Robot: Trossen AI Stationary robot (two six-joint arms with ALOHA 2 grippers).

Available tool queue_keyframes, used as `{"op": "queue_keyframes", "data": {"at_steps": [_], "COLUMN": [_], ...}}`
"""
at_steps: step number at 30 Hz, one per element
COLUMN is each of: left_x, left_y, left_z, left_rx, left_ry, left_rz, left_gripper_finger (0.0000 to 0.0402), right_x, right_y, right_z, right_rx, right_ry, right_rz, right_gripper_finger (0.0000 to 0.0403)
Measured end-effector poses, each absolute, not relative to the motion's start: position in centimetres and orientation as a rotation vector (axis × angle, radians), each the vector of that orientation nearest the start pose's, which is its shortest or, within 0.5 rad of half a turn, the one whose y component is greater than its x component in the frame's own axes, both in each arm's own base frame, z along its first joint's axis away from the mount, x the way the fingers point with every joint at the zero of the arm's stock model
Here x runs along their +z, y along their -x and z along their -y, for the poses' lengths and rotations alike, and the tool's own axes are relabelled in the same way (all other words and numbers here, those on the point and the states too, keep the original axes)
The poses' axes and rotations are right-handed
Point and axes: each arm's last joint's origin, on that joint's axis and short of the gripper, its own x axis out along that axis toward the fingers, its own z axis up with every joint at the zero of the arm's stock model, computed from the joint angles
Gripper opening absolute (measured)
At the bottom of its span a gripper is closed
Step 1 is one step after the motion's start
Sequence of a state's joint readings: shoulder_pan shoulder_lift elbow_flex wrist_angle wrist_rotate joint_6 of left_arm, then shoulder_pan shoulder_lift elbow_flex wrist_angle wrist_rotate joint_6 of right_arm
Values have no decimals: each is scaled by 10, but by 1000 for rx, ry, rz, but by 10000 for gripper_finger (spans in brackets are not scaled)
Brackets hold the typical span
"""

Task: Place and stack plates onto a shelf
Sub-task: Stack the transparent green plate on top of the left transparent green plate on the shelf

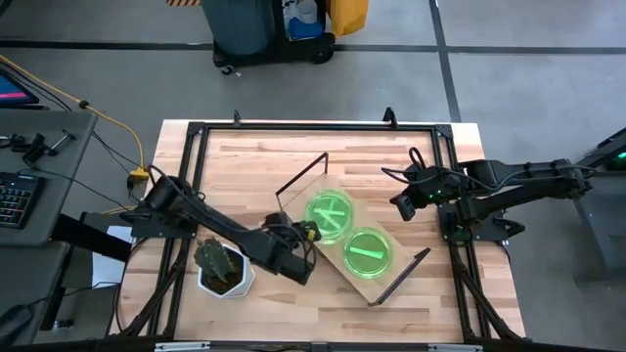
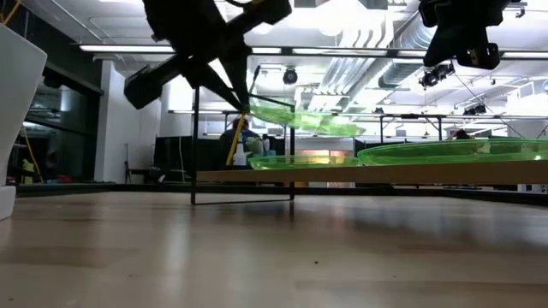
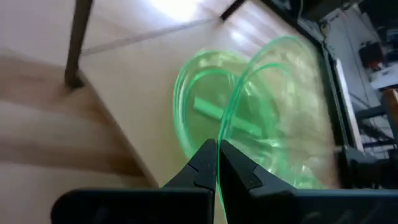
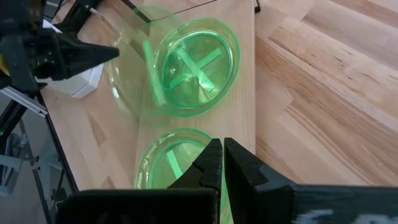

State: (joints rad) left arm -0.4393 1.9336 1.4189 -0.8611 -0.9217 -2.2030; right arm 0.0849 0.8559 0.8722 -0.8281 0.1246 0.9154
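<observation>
Plate (image 3: 273, 112) pinched tilted above shelf (image 1: 323, 256) by left fingers (image 3: 205, 168); right arm raised.

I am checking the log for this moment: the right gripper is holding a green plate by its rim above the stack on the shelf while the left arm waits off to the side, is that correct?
Not quite: the arms are swapped. The high view shows the left gripper pinching the tilted plate by its rim above the stack on the shelf, while the right gripper waits off to the side, holding nothing.

Overhead, table-level, two wrist views; shelf (image 1: 352, 240) apparently shared.
</observation>
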Motion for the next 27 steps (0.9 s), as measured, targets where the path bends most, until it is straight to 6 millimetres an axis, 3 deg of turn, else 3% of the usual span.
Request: {"op": "queue_keyframes", "data": {"at_steps": [5,18,27], "left_x": [198,197,196], "left_y": [-351,-359,-360], "left_z": [136,105,102], "left_rx": [1169,1243,1244], "left_ry": [1136,1050,1029], "left_rz": [-128,-157,-195], "left_gripper_finger": [0,0,4], "right_x": [297,297,297], "right_y": [-157,-157,-157], "right_z": [-10,-10,-10], "right_rx": [-397,-391,-391], "right_ry": [-768,-755,-754], "right_rz": [-731,-730,-730], "right_gripper_finger": [0,0,0]}}
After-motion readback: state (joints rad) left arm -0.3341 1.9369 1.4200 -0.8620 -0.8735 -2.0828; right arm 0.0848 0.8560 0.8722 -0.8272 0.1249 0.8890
